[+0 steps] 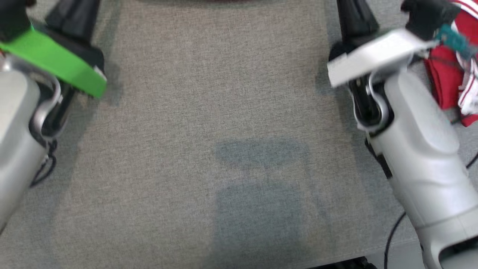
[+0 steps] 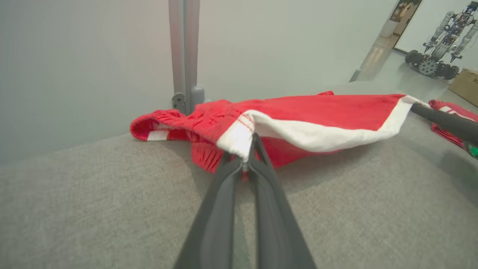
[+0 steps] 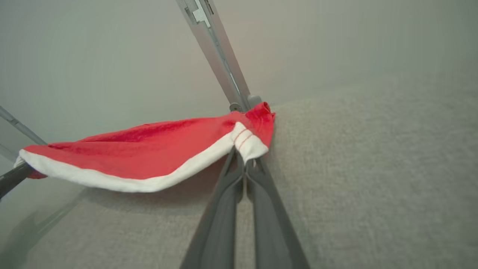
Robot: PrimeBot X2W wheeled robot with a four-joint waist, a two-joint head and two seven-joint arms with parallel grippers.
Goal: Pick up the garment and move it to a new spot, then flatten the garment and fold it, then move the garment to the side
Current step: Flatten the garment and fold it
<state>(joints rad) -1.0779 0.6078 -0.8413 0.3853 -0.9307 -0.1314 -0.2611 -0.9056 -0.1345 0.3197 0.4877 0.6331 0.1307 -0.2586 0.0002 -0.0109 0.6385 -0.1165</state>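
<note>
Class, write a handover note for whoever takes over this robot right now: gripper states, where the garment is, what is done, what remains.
Left gripper: shut on the garment, at one end of its white hem.
Right gripper: shut on the hem's other end.
The red garment hangs stretched between them above the grey table; its far end seems to touch the table by a metal post.
Done: picked up.
Left: flatten, fold, move aside.
Another red-and-white cloth lies at the right.
</note>
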